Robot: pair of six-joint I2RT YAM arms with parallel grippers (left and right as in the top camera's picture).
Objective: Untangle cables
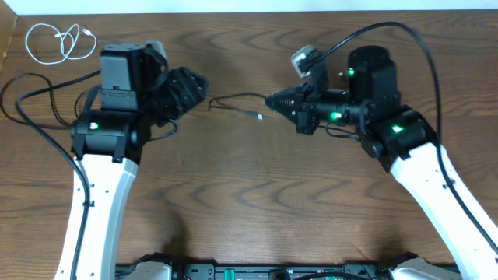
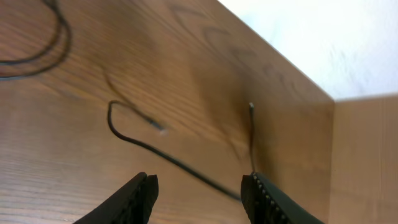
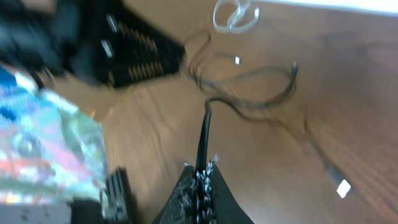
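A thin black cable (image 1: 236, 99) hangs above the wooden table between my two grippers, its small plug end (image 1: 259, 117) loose. My right gripper (image 1: 271, 101) is shut on this black cable (image 3: 203, 134), which runs forward out of the jaws (image 3: 203, 171) and bends back in the air above the table. My left gripper (image 1: 199, 84) is open and empty at the cable's left end. In the left wrist view the black cable (image 2: 143, 144) hangs in the air just ahead of the open jaws (image 2: 199, 186). The short white cable (image 1: 58, 40) lies coiled at the far left corner, and shows in the right wrist view (image 3: 235, 15).
A loose black cable lies looped on the table left of the left arm. Another dark cord (image 2: 43, 53) curves at the upper left of the left wrist view. The table's far edge (image 1: 249, 11) runs along the top.
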